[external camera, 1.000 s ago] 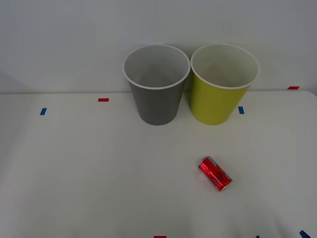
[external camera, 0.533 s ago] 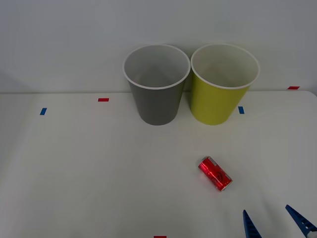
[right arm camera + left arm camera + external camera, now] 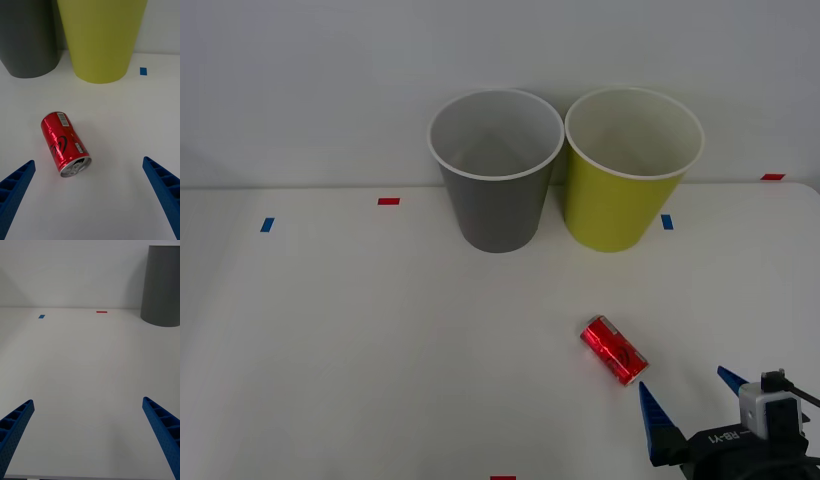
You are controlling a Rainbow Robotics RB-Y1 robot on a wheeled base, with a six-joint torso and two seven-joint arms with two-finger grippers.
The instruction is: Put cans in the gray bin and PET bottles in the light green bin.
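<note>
A small shiny red can lies on its side on the white table, right of centre; in the right wrist view the can shows its silver top end toward the camera. My right gripper is open near the table's front right, just short of the can, its blue fingers spread wide with nothing between them. The gray bin and the light green bin stand upright side by side at the back. My left gripper is open over bare table, the gray bin far ahead of it. No PET bottles are in view.
Small red and blue tape marks dot the table. A white wall rises right behind the bins. Wide bare tabletop spreads over the left half and between the can and the bins.
My right gripper has come up from the front edge toward the can, its wrist now showing in the front view. The can and both bins have stayed put.
</note>
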